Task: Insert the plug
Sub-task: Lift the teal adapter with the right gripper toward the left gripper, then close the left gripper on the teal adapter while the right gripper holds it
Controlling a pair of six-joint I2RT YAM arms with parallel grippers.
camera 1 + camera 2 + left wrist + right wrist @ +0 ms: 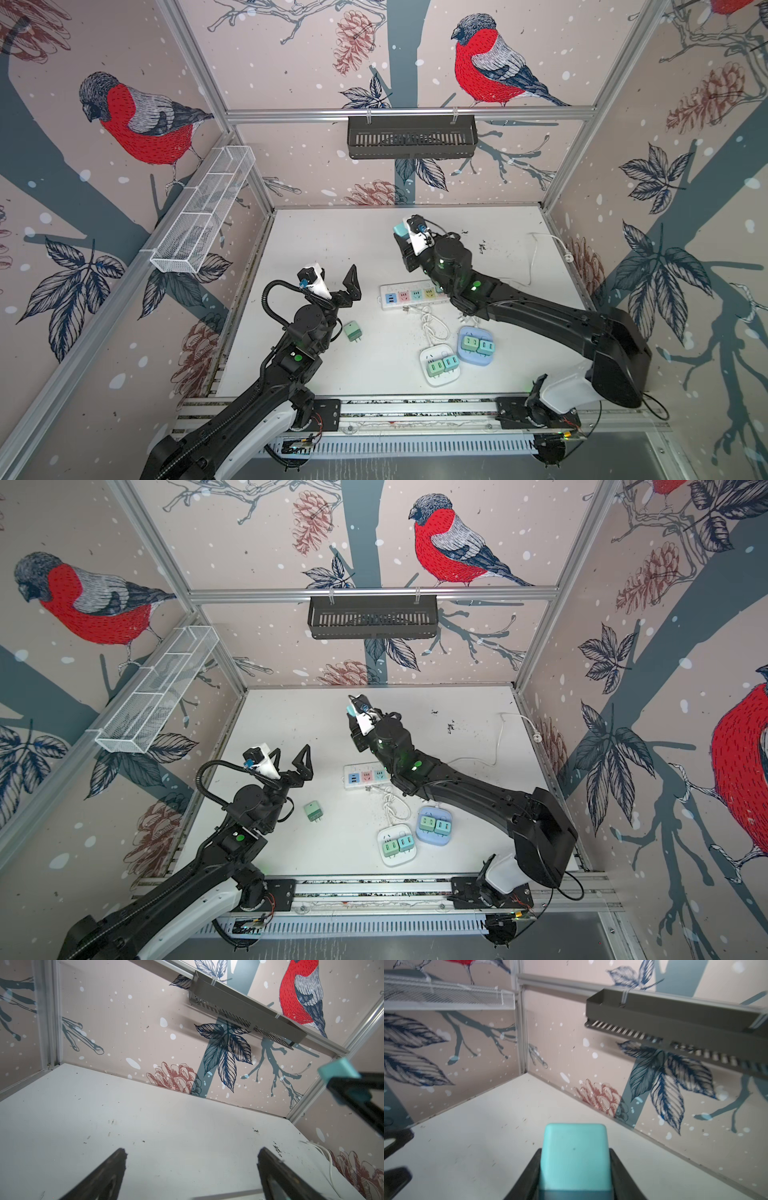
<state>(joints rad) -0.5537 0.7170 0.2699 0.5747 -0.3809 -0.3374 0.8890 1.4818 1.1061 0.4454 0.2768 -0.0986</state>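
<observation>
One smooth, round-cornered teal plug (574,1167) sat pinched in the right tool (574,1152). The left tool (192,1150) gaped over the scuffed white table (166,1126).

— What is lying on the white table (332,241)?
— A power strip (409,296) is lying about mid-table. A loose green plug (352,331) is resting nearer the left edge.
— And toward the front edge?
— A white socket block (441,380) and a blue socket block (478,360) are sitting just beside each other, with a coiled cord (427,321) lying between them and the strip. A white cable (533,262) is curling near the right edge.
</observation>
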